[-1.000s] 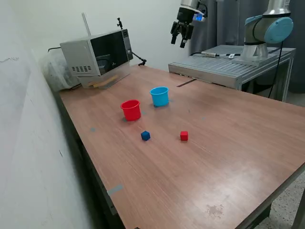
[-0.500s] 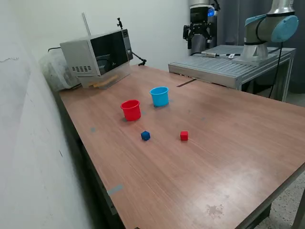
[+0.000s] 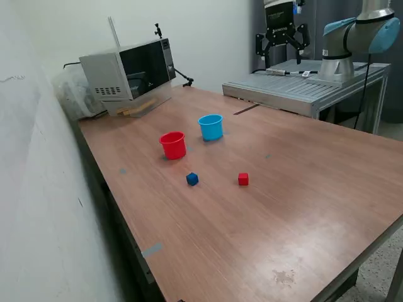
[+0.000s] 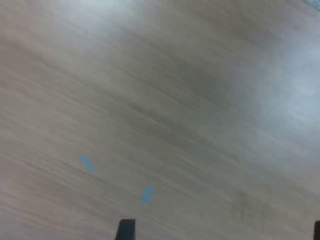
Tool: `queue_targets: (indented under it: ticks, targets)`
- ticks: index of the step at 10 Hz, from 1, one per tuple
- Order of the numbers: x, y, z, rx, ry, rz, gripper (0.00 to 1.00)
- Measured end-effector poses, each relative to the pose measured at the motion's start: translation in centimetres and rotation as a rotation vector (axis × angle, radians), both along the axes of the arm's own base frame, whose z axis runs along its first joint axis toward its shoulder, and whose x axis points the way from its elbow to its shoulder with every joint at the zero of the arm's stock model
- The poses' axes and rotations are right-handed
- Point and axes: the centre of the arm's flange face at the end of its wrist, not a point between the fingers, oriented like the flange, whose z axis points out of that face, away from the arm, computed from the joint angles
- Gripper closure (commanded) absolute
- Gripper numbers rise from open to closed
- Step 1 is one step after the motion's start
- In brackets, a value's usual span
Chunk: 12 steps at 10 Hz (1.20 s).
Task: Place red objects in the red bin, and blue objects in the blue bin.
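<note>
Nearest the camera in the exterior view, the wooden table (image 3: 302, 207) lay bare apart from a faint stain near its front edge. Farther in sat one small dark blue cube (image 3: 192, 179) and, toward the exterior view's right of it and well apart, one small red cube (image 3: 243, 179); only these two cubes showed. Beyond them stood the red bin (image 3: 173, 145) and, just to its right and a little farther back, the blue bin (image 3: 211, 126), both upright; whether anything lay inside them could not be told. Over the last second none of these four had moved, so no cube had been picked and both visible cubes remained to be sorted. What changed was at the far end: the gripper (image 3: 281, 47) had swung from above the table's far edge toward the exterior view's right, turning as it went, until it hung high over the wooden table, well apart from every cube. It pointed downward, its fingers spread wide and holding nothing. The wrist view, smeared by motion, showed only wood grain, two small blue tape marks (image 4: 146, 194) and dark fingertips (image 4: 126, 230) at the picture's edge, agreeing with an open, empty pincer. A microwave (image 3: 129, 74) stood at the table's far corner.
</note>
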Motion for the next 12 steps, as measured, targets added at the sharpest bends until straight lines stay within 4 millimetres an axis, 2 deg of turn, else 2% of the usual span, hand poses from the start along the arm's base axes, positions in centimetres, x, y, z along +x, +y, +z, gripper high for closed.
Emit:
queue_targets:
  ticks: [2, 5, 9, 12]
  targets:
    - [-4.2, -1.2, -3.1, 0.014, -0.022, -0.026, 0.00]
    - [-10.2, -1.7, -8.0, 0.040, -0.020, -0.007, 0.00]
    - [-16.2, -2.2, -10.9, -0.021, 0.001, 0.158, 0.00]
    - [-19.7, -3.5, -13.0, -0.045, -0.005, 0.274, 0.00]
